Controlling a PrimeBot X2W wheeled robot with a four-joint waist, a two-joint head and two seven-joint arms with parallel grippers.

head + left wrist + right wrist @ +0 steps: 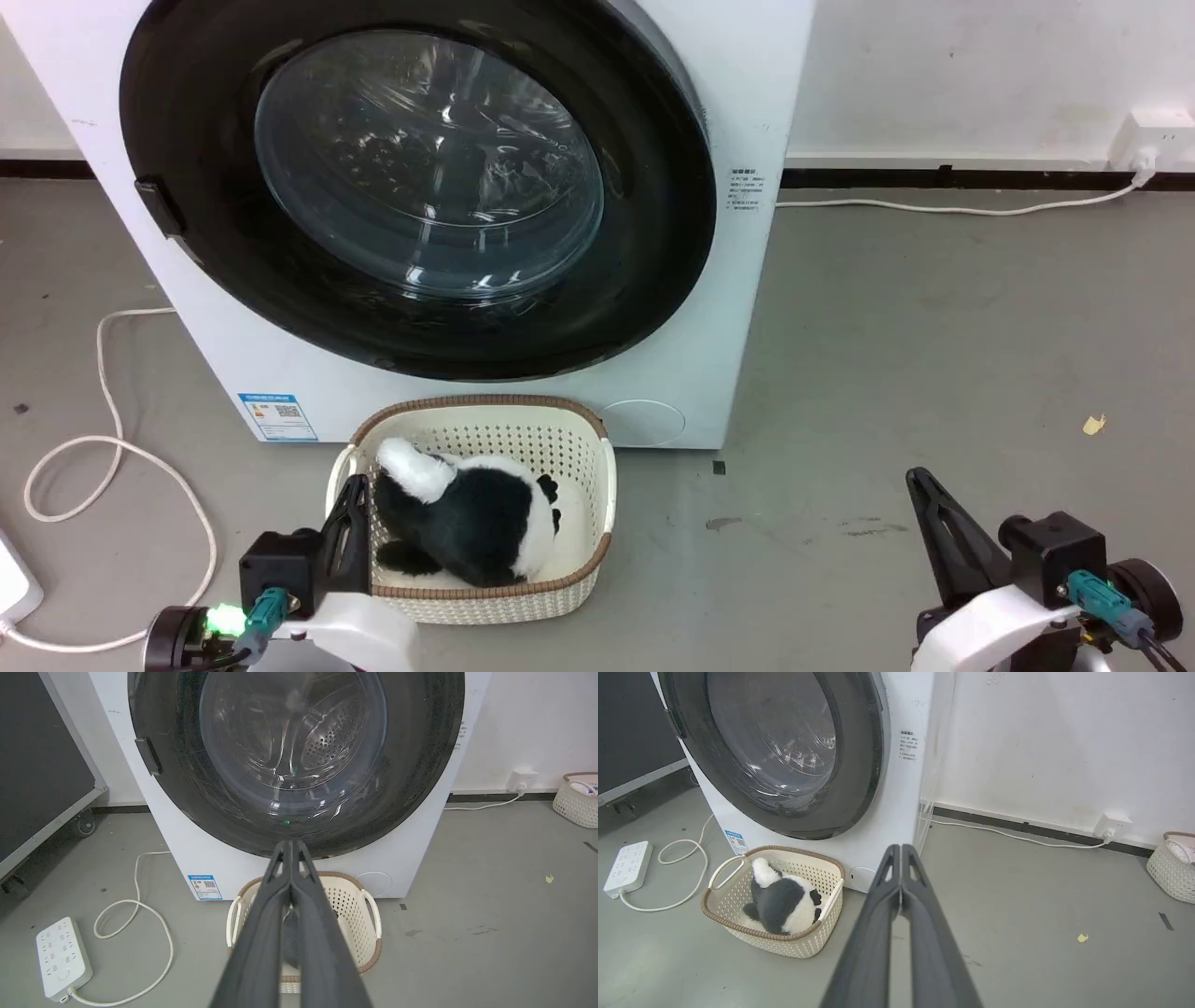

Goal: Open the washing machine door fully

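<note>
- Cable (110, 439): white, lying in loops on the grey floor left of the washing machine (709, 373). It is well clear of the door's swing, so no action is needed.
- Pull tab (159, 207): small black lug on the left rim of the washing machine door (425, 177). It is judged the only practical grip point. The rest of the rim is smooth, glossy and probably slippery under hard fingers. Hook a finger behind the tab or pinch it rather than pressing on the ring.
- Left gripper (357, 490): low at the lower left, above the near left corner of the basket (485, 403). Its fingers are pressed together and hold nothing. It is well apart from the door and is the nearer arm to the tab.
- Washing machine door: seated flush in the white front panel, so it is closed. It is large, rigid and probably heavy, with a bulging glass window. Expect latch resistance first, then a stiff, steady swing. Treat the glass as fragile and keep fingertips off it. The hinge is not visible; it is presumed to be on the right, opposite the tab.
- Basket: cream, with a black-and-white plush toy (476, 523) inside. It stands on the floor just beside the machine, below the door's lower rim. The door should pass above it, but check the clearance.
- Right gripper (920, 481): at the lower right above bare floor. Its fingers are together and it is empty, far from the door.
</note>
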